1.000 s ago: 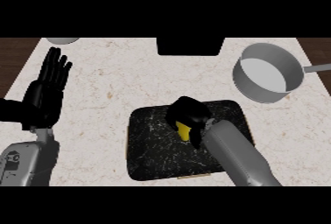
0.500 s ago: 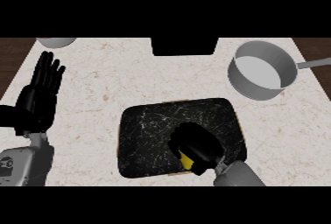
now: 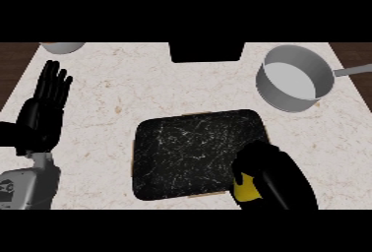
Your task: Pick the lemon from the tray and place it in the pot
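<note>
A yellow lemon (image 3: 247,190) shows at the lower right of the head view, mostly hidden by my right hand (image 3: 272,177), whose fingers curl round it. Hand and lemon sit at the near right corner of the black speckled tray (image 3: 189,150). The grey pot (image 3: 291,78) stands at the far right of the counter, its handle pointing right, well apart from the hand. My left hand (image 3: 42,115) rests open at the left edge, fingers up.
A black block (image 3: 206,51) lies at the counter's far edge, middle. Part of a grey bowl (image 3: 62,47) shows at the far left corner. Pale marble counter (image 3: 138,93) stretches between the tray and the pot.
My right hand, shut on the lemon, has pulled back from the tray's middle to its near right corner. The view has shifted slightly. The left hand stays still.
</note>
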